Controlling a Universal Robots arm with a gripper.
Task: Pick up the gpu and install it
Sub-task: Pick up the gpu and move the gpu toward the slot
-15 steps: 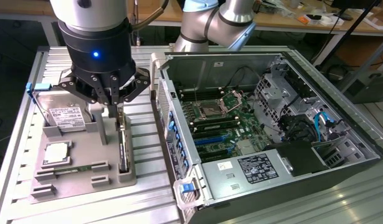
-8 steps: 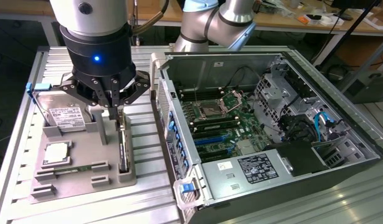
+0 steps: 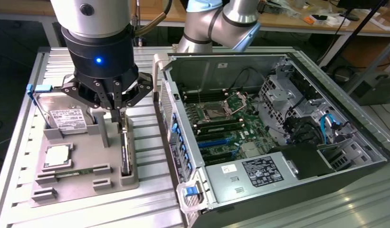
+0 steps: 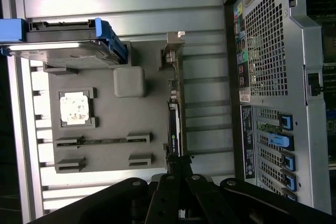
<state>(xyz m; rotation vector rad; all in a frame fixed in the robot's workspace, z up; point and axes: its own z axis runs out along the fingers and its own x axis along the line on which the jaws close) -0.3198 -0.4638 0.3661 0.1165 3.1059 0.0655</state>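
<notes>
Your gripper (image 3: 120,113) has its fingers closed just above the top edge of the gpu (image 3: 126,154). The card stands on edge in a slot on the side of the tray (image 3: 87,192) nearest the case (image 3: 214,71). By the look of it, it sits seated in its holders and has not been lifted.

That upright stance is likely why the gripper comes straight from above. The thin edge is the only part offered to the fingers (and it suits lowering the card into the motherboard (image 3: 226,123), since the case lies open on its side).

The exterior view gives you height, with the fingers reaching down towards the card, and it shows the open inside of the case. The wrist view adds alignment. There the gpu (image 4: 175,119) is a thin line running straight out from the gripper (image 4: 178,163), with its bracket (image 4: 172,51) at the far end. Beside it you see the case's rear grille (image 4: 268,51).
</notes>
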